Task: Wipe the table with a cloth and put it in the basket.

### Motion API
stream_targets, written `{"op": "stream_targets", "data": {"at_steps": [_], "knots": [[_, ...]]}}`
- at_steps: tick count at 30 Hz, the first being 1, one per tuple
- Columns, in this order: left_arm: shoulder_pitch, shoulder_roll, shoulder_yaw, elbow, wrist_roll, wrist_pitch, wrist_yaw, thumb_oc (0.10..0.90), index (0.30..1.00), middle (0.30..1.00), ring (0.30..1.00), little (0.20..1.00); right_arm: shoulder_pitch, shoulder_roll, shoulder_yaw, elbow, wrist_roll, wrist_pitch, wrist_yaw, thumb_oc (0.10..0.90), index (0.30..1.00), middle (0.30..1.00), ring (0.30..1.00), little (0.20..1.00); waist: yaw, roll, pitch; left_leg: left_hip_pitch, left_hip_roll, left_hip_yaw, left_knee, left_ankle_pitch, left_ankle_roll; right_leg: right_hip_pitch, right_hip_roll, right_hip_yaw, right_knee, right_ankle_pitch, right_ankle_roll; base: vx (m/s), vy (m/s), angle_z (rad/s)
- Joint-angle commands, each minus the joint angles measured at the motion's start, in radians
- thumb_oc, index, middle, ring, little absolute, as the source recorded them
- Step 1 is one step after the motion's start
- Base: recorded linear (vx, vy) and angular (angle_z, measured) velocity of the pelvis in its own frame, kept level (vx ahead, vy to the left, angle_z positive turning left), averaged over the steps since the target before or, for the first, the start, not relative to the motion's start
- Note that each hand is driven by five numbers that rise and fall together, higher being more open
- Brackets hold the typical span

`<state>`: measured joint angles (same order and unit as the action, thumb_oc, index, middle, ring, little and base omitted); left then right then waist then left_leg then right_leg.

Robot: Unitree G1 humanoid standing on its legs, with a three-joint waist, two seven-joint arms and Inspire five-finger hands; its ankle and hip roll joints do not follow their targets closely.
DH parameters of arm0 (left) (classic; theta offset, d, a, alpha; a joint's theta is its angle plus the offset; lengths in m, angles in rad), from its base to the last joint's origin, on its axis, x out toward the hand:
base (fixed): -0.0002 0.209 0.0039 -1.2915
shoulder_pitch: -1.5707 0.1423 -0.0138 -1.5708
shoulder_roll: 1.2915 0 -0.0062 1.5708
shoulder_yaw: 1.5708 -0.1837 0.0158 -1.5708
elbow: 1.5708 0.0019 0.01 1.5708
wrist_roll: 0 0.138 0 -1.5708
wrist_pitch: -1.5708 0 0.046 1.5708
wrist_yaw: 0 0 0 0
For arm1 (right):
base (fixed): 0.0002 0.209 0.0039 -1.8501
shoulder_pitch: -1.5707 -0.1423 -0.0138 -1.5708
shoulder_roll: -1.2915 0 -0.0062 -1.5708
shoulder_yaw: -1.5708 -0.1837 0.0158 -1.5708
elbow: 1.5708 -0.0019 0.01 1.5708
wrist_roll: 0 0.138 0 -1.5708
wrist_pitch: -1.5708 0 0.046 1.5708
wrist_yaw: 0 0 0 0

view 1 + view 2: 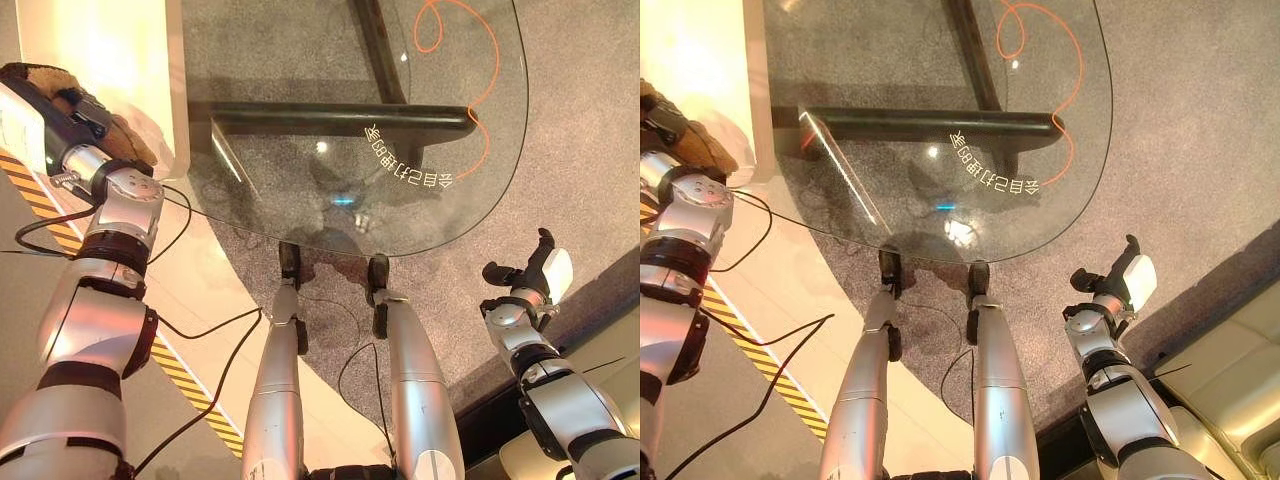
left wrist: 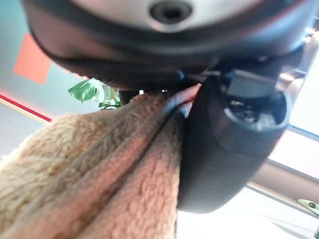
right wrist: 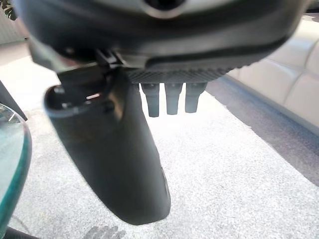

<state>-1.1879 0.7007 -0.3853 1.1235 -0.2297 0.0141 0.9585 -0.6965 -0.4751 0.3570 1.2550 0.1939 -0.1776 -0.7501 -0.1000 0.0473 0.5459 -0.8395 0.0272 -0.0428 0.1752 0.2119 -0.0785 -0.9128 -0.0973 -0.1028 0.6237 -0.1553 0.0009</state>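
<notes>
Cloth (image 2: 94, 184) sat clamped in our left hand (image 1: 60, 110), left of the glass table (image 1: 300, 60), while our right hand (image 1: 535, 275) hung slack-fingered and empty over carpet (image 1: 580, 130).

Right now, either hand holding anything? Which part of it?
The left hand holds the brown fleecy cloth, pinched along a bunched fold under the thumb. The right hand is open, holding nothing.

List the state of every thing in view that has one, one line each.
Cloth: bunched, held off the table.
Left robot hand: shut on the cloth, left of the glass table.
Right robot hand: open, holding nothing, over the carpet.
Glass table: top bare, printed orange line looping at the far part.
</notes>
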Motion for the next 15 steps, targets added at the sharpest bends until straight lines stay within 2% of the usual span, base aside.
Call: {"op": "stream_targets", "data": {"at_steps": [1,15], "knots": [[-0.115,0.150,-0.011,0.041,0.080,-0.037,0.011,0.100,0.300,0.300,0.300,0.200,0.053,-0.047,-0.010,-0.025,-0.026,-0.005,-0.076,0.800,0.900,0.900,0.900,0.900,0.018,-0.037,-0.026,0.037,-0.076,0.080,0.154,-0.217,0.078,0.059,0.101,0.052,-0.244,0.131,0.033,0.00,0.031,0.00],[-0.151,0.154,-0.068,0.031,0.084,-0.019,-0.096,0.100,0.300,0.300,0.300,0.200,0.058,-0.055,-0.006,-0.032,-0.040,-0.001,-0.073,0.800,0.900,0.900,0.900,0.900,0.010,-0.041,-0.026,0.014,-0.080,0.084,0.160,-0.226,0.084,0.031,0.107,0.066,-0.246,0.140,0.038,0.01,0.019,0.00]]}}
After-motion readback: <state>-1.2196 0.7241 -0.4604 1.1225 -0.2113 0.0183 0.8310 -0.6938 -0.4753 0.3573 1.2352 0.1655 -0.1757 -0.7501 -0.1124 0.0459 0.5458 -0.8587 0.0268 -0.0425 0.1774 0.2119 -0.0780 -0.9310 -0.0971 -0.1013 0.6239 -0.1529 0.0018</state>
